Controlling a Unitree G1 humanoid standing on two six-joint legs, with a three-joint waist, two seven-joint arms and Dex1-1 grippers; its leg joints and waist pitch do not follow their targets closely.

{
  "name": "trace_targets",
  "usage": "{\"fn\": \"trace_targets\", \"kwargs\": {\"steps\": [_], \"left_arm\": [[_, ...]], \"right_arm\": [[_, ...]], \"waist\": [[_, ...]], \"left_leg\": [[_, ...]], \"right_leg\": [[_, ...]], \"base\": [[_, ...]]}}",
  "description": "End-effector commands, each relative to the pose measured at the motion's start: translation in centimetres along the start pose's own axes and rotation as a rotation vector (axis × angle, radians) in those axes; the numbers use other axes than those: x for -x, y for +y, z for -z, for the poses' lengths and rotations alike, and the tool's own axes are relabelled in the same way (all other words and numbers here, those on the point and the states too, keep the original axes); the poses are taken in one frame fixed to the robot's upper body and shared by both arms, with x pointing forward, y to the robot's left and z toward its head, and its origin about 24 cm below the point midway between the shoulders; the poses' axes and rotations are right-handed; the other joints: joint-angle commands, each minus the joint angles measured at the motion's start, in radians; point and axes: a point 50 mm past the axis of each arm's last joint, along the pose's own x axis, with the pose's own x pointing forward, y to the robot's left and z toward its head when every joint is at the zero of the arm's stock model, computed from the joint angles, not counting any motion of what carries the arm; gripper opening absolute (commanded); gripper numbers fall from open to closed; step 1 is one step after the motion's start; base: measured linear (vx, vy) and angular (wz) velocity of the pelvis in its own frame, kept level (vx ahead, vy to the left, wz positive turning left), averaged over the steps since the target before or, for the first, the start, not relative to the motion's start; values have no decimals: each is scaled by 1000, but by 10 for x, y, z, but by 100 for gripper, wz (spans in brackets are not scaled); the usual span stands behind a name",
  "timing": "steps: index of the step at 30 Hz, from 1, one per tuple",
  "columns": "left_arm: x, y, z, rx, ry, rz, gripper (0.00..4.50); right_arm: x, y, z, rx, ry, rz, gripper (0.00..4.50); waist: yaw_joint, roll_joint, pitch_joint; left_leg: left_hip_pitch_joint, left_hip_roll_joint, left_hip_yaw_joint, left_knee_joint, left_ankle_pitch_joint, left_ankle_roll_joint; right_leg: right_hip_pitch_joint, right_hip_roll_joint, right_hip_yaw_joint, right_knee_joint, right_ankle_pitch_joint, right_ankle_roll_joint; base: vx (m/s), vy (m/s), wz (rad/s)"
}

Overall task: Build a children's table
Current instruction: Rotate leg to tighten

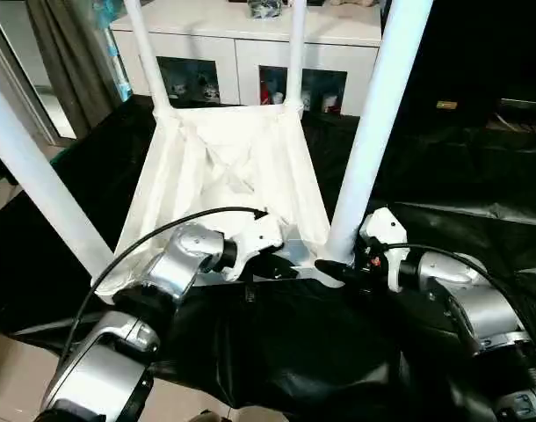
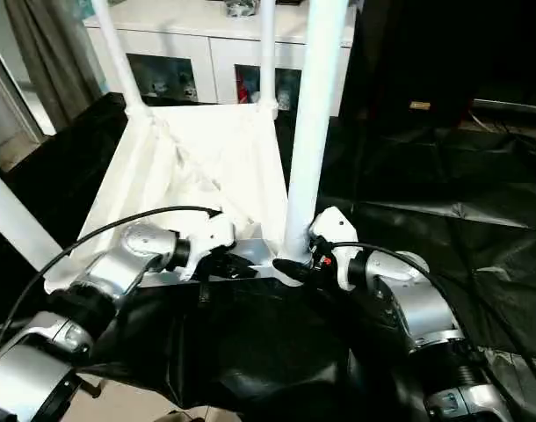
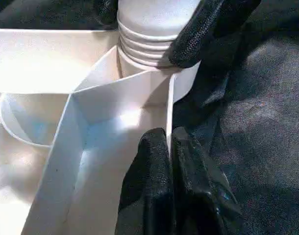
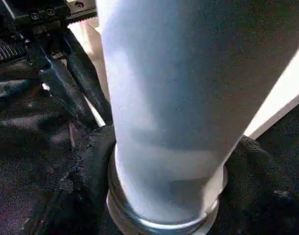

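**Near leg going into its corner socket**

Head views: the upturned table top [image 1: 224, 176] lies on black sheeting [image 1: 338, 352]. The left gripper [image 1: 281, 264] pinches the top's near edge. The right gripper [image 1: 334, 271] is at the foot of the near leg [image 1: 369, 132].

Left wrist: jaws closed on the rim [image 3: 169, 117], beside the leg's threads [image 3: 144, 46]; keep that hold firm.

Right wrist: jaws either side of the leg; whether they clamp it, I cannot tell. Turn it squarely.

Beyond the top stands a white cabinet [image 1: 250, 44].
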Motion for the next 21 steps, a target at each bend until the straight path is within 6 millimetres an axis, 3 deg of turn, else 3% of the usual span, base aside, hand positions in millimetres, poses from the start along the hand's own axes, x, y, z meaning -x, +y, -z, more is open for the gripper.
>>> {"fn": "trace_targets", "kwargs": {"steps": [1, 5, 7, 10, 13, 17, 18, 19, 21], "left_arm": [[3, -1, 5, 76, -85, -34, 0], [3, -4, 11, 74, -57, -28, 0], [3, -5, 15, 61, -28, -23, 0], [2, -6, 20, 56, 19, -33, 0], [-2, -3, 18, 76, 23, -82, 0], [-10, 7, 9, 98, 18, -195, 0], [-13, 10, 6, 99, 15, -226, 0], [-13, 10, 6, 99, 15, -226, 0], [-20, 14, -3, 105, 4, -284, 0]], "right_arm": [[-3, 2, 3, -2, 19, -17, 276], [-4, 2, 4, -1, 22, -17, 274], [-5, 3, 5, -2, 23, -20, 274], [-8, 5, 6, -10, 17, -4, 274], [-17, -2, 12, -55, 16, 148, 274], [-30, -8, 20, -176, 7, 350, 274], [-34, -8, 21, -209, 7, 390, 274], [-34, -8, 21, -209, 7, 390, 274], [-43, -5, 22, -241, 18, 453, 274]], "waist": [[2, -30, -55], [0, -31, -55], [-1, -35, -54], [-2, -33, -52], [-9, -32, -49], [-31, -34, -43], [-35, -32, -45], [-36, -33, -45], [-36, -24, -48]], "left_leg": [[15, 18, -18, -76, -361, 23], [16, 18, -16, -75, -355, 27], [16, 17, -16, -76, -359, 27], [18, 17, -17, -77, -363, 24], [17, 14, -20, -81, -387, 7], [31, 6, -28, -79, -468, -22], [35, 6, -32, -82, -478, -22], [33, 6, -33, -85, -476, -20], [34, 11, -34, -94, -483, -15]], "right_leg": [[30, -44, 24, -101, -431, -145], [29, -44, 25, -101, -417, -151], [30, -44, 24, -103, -439, -144], [27, -45, 25, -107, -469, -133], [25, -46, 22, -113, -531, -114], [14, -46, 8, -132, -680, -68], [17, -47, 0, -141, -688, -57], [21, -46, -1, -142, -678, -55], [24, -45, -3, -143, -618, -69]], "base": [[0, 0, 0], [0, 0, 0], [0, 0, 0], [0, 0, 0], [0, 0, 0], [0, 0, 0], [0, 0, 0], [0, 0, 0], [0, 0, 0]]}}
